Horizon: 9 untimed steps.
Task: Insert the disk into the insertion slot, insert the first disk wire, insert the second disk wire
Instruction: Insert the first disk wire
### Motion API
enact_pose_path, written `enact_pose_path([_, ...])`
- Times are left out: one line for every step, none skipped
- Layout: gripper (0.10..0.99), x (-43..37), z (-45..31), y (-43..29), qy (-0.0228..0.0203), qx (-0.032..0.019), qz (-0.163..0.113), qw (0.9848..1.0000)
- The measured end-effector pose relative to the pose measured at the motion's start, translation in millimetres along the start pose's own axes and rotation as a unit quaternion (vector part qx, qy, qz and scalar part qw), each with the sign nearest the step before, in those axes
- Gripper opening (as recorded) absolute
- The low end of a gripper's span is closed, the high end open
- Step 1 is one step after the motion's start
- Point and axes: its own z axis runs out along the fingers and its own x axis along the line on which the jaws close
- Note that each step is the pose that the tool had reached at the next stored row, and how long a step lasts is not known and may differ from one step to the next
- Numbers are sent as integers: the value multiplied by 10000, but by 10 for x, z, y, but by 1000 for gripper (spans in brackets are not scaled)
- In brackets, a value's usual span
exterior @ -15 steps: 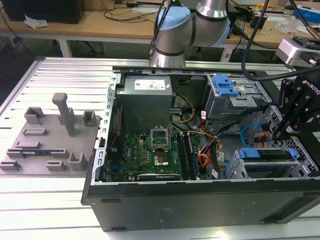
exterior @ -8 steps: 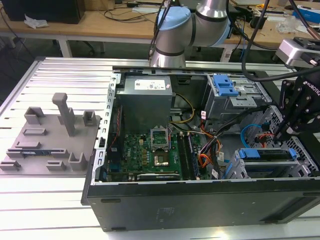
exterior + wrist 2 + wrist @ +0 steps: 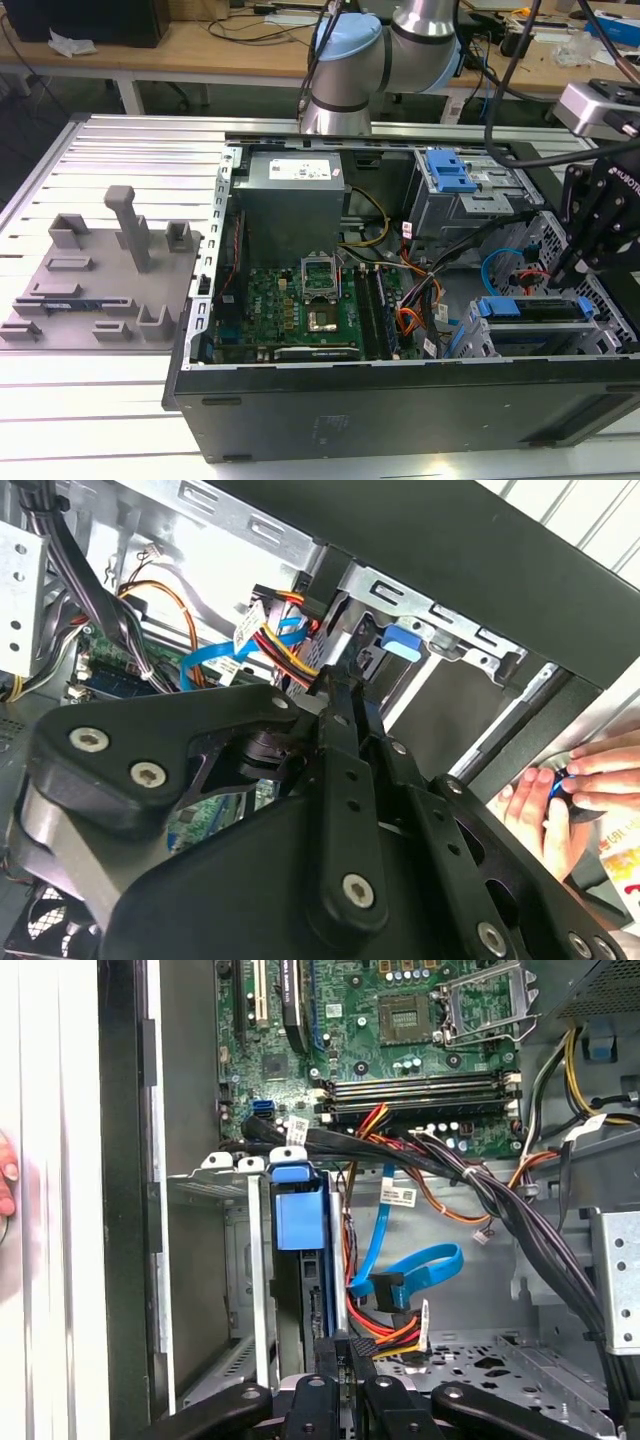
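- Currently on the surface (image 3: 110, 400): one open computer case (image 3: 400, 405), lying on its side along the edge at the exterior view's right.
- Disk (image 3: 530, 308) (image 3: 298, 1218): silver drive in a blue frame, seated in the slot (image 3: 605, 335) (image 3: 205, 1188), the low perforated grey cage in the case's near corner at the exterior view's right.
- Claw (image 3: 562, 272) (image 3: 338, 680) (image 3: 345, 1345): black, lowered into that corner just behind the disk. Its fingers are drawn together and clamped on the dark plug of the wire bundle (image 3: 285, 645) (image 3: 380, 1330), which is red, yellow and black.
- Light-blue cable (image 3: 492, 268) (image 3: 205, 660) (image 3: 430, 1263): flat, looped, lying loose just beside the bundle. Its dark end plug hangs clear of the disk.
- Circuit board (image 3: 295, 305) (image 3: 400, 1020): green, on the case floor, well apart from the claw.
- Tall cage (image 3: 450, 170): grey with a blue handle, at the case's far edge.
- Tray (image 3: 100, 280): grey moulded holder, at the surface's edge on the exterior view's left.
- Hand (image 3: 560, 790): a person's, outside the case wall, fingers around a small blue item.
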Motion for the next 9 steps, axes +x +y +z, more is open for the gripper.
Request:
enact_pose_path([165, 10, 4, -1, -18, -1, 0, 10000])
enact_pose_path([165, 15, 5, -1, -23, -1, -1, 10000])
enact_pose_path([165, 20, 7, -2, -28, -1, -1, 10000])
enact_pose_path([165, 27, 10, -2, -33, -2, -1, 10000])
enact_pose_path([165, 33, 12, -3, -39, -2, -1, 10000])
enact_pose_path([165, 39, 13, -3, -43, -2, -1, 10000])
enact_pose_path([165, 45, 14, -4, -48, -2, -1, 10000])
enact_pose_path([165, 57, 18, -4, -56, -3, -1, 10000])
enact_pose_path([165, 63, 20, -5, -59, -3, -1, 10000])
